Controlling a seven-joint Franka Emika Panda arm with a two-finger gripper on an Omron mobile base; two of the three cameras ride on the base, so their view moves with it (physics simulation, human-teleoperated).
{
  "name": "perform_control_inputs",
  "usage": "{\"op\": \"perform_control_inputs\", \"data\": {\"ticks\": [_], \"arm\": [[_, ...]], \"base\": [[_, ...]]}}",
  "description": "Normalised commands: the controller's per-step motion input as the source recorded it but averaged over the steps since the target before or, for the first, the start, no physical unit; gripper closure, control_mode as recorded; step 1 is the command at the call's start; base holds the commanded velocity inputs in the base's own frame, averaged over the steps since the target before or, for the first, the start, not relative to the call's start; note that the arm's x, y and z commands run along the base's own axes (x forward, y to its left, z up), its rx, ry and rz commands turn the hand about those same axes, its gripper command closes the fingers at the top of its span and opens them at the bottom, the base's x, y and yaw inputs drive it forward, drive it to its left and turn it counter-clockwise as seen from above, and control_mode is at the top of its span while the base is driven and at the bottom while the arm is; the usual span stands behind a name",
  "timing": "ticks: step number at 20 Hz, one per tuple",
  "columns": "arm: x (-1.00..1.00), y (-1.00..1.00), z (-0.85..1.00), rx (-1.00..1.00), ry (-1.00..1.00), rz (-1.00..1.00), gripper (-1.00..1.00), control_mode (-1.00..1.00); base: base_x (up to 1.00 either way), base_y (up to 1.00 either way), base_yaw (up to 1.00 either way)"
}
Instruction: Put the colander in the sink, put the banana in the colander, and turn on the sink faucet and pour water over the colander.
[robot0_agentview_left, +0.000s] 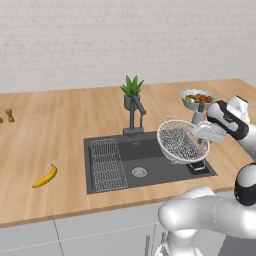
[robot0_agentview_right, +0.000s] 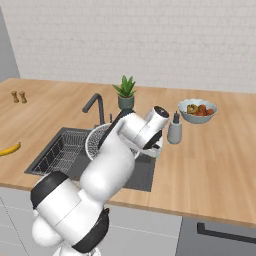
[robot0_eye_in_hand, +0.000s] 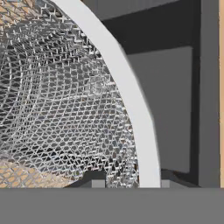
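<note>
Bent low over the dark recessed sink (robot0_agentview_left: 165, 167), the arm's end effector (robot0_agentview_left: 200, 134) is clamped on the metal rim of the tilted, round wire-mesh colander (robot0_agentview_left: 179, 142), held above the basin's right side.

Wood counter (robot0_agentview_left: 60, 145): banana (robot0_agentview_left: 45, 176), plant (robot0_agentview_left: 131, 91), fruit bowl (robot0_agentview_left: 197, 99), shakers (robot0_agentview_right: 19, 96).

Colander (robot0_agentview_left: 181, 141) hangs over the sink (robot0_agentview_left: 150, 170); banana (robot0_agentview_left: 45, 177) lies left.
</note>
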Motion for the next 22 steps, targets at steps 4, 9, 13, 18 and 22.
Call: {"op": "perform_control_inputs", "data": {"ticks": [4,9,13,18,22], "arm": [[0.11,0.42,0.0,0.0,0.2,0.39,1.0,-1.0],[0.39,0.11,0.0,0.04,0.26,0.33,1.0,-1.0],[0.57,0.0,0.0,0.1,0.22,0.16,1.0,-1.0],[0.44,0.04,-0.19,0.09,0.02,-0.01,1.0,-1.0],[0.29,0.09,-0.45,0.06,-0.04,-0.08,1.0,-1.0]], "base": [[0.0,0.0,0.0],[0.0,0.0,0.0],[0.0,0.0,0.0],[0.0,0.0,0.0],[0.0,0.0,0.0]]}}
